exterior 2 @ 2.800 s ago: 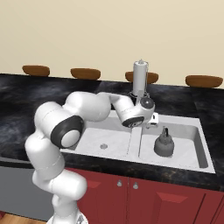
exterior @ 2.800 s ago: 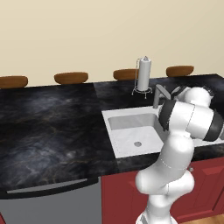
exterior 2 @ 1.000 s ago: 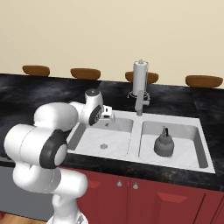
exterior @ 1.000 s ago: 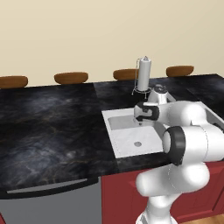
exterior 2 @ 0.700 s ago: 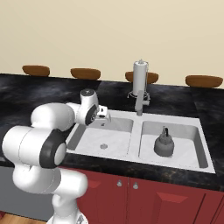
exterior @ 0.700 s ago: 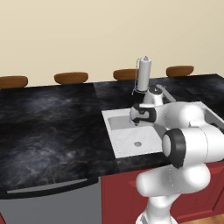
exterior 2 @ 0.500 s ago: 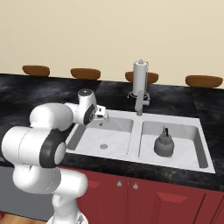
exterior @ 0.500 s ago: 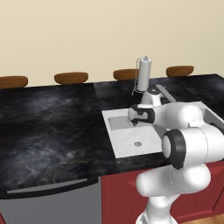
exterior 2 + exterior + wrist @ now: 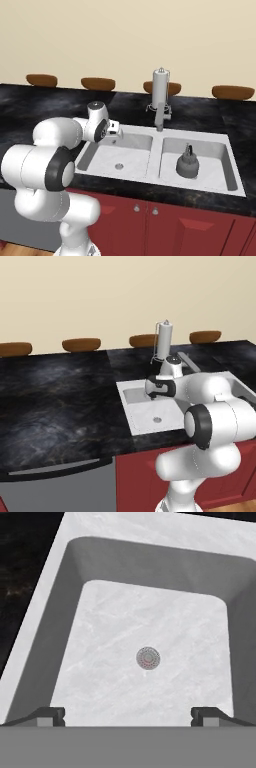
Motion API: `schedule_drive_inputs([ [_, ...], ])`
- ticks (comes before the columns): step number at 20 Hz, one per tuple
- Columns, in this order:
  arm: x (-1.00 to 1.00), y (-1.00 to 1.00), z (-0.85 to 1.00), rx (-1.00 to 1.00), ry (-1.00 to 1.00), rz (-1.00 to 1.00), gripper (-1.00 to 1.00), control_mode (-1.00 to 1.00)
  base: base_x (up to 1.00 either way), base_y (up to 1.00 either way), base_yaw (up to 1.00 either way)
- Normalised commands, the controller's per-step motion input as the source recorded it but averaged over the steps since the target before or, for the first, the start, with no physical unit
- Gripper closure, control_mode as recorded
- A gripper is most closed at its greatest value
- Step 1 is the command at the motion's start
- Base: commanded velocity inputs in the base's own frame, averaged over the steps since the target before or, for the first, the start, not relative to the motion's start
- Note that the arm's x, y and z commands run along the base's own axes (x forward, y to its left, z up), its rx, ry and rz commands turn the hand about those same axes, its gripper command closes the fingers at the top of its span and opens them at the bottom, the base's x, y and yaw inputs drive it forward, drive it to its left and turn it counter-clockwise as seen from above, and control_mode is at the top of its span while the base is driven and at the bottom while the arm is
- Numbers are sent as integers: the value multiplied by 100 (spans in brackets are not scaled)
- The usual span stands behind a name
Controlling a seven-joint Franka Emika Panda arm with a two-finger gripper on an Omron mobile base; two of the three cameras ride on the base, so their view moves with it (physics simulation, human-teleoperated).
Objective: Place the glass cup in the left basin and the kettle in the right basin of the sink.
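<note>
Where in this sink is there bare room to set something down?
The left basin is bare around its drain, under the open pincer. The right basin is crowded: the kettle sits there.

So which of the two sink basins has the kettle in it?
The right basin, the narrower one: the kettle stands on its floor. The left basin shows just its drain.

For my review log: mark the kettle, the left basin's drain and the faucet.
kettle (image 9: 188, 165), right base view, its rounded body.
drain (image 9: 148, 658), hand view, its centre.
faucet (image 9: 160, 119), right base view, its upright stem.
</note>
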Motion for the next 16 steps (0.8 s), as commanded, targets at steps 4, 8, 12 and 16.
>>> schedule_drive_inputs([
  [4, 0, 0, 0, 0, 0, 0, -100, 100, -49, 0, 0],
  [8, 0, 0, 0, 0, 0, 0, -100, 100, -28, 0, 0],
  [12, 0, 0, 0, 0, 0, 0, -100, 100, 0, -5, 0],
  [16, 0, 0, 0, 0, 0, 0, -100, 100, 0, -29, 0],
])
